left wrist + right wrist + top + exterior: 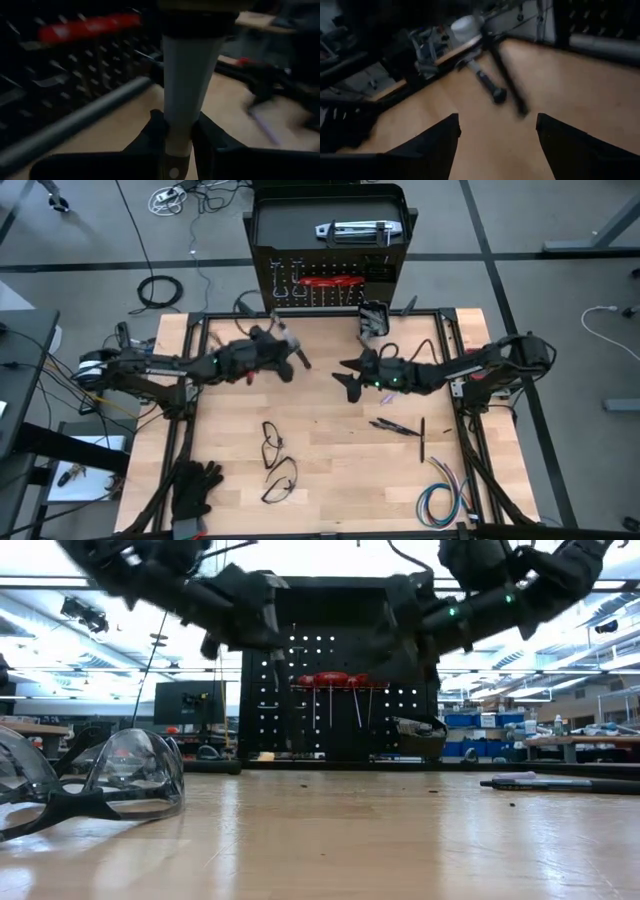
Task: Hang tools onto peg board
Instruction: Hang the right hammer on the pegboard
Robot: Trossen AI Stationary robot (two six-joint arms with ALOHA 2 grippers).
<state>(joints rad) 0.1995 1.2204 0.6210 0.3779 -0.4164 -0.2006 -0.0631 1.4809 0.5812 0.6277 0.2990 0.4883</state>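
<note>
The peg board (330, 275) stands upright at the table's far edge, with red-handled tools (325, 280) hanging on it and a silver tool (355, 230) on its top. It also shows in the low view (330, 660). My left gripper (283, 347) is just in front of the board, shut on a hammer (187, 75) with a steel shaft and a black grip (492, 90). My right gripper (350, 377) is open and empty to its right, above the table's middle. My left gripper pinches the hammer's pale steel shaft (176, 127) between its two fingers (152, 135). The shaft runs on past the fingertips to the head (197, 12). In the right wrist view the hammer hangs slanted, clear of the table.
Two pairs of safety glasses (272, 445) (280, 480) lie near the table's middle. Black gloves (195, 490) are at the near left, a coloured wire bundle (440, 502) at the near right. Thin dark tools (395, 427) lie right of centre. A small bin (372, 318) is at the board's foot.
</note>
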